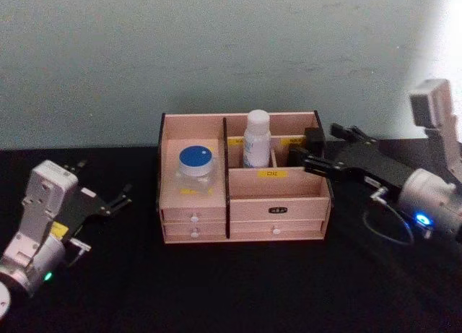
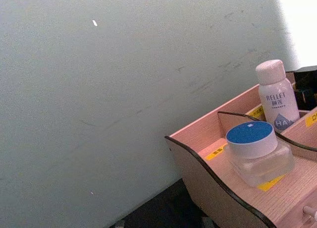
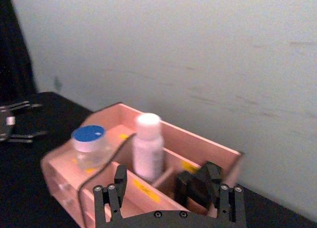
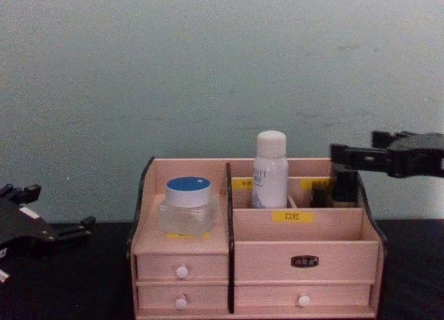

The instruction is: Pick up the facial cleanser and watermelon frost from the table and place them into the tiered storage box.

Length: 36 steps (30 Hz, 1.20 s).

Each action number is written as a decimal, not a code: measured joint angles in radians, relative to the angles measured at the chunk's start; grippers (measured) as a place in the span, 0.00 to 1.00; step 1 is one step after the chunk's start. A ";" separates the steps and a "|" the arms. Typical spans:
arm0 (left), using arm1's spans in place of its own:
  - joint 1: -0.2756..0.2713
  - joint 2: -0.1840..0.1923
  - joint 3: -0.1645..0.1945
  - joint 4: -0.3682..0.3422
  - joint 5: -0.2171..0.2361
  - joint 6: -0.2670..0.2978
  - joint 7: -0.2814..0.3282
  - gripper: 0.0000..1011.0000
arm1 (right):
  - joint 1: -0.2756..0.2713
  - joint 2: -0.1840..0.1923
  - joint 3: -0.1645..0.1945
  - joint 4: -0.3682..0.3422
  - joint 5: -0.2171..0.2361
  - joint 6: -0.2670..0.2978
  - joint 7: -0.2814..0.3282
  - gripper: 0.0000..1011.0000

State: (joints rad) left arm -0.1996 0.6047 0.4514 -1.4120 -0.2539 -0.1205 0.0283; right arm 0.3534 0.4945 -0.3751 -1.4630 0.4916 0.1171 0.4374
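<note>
On the black bench (image 1: 238, 290) sits the tiered storage box (image 1: 278, 203), pale pink wood with dark edges, yellow labels and 3 white-knobbed drawers along its front. Watermelon frost (image 1: 195, 171), a squat clear jar with a flat blue lid, stands upright in the box's left-hand compartment on the shelf above the left drawers. Facial cleanser (image 1: 256, 139), a tall white bottle with a rounded cap and blue print, stands upright in a rear compartment just right of the dark centre divider, its cap rising above the box's back wall. Jar and bottle are near each other but apart, with the divider between them. A small dark item (image 4: 333, 189) sits in the rear right compartment; cannot tell what it is. Right hand (image 1: 312, 151) hangs over the box's rear right corner, above the compartments and right of the bottle, fingers spread and released, grasping nothing, clear of the cleanser. Left hand (image 1: 119, 201) sits low over the bench, well left of the box, fingers apart and released, holding nothing. A plain pale wall (image 1: 216, 51) stands behind the bench.
</note>
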 joint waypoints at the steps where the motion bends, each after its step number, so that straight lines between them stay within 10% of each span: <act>1: 0.000 0.000 0.000 0.000 0.000 0.000 0.000 0.99 | -0.008 0.002 0.007 -0.002 0.001 -0.003 -0.006 0.99; 12: 0.000 0.000 0.000 0.000 0.000 0.000 0.000 0.99 | -0.121 -0.026 0.136 -0.002 -0.015 -0.082 -0.146 0.99; 36: 0.000 0.000 0.000 0.000 0.000 0.000 0.000 0.99 | -0.139 -0.163 0.155 0.129 -0.193 -0.179 -0.314 0.99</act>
State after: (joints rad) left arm -0.1995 0.6047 0.4514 -1.4120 -0.2539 -0.1205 0.0283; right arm 0.2140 0.3314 -0.2203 -1.3337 0.2990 -0.0619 0.1230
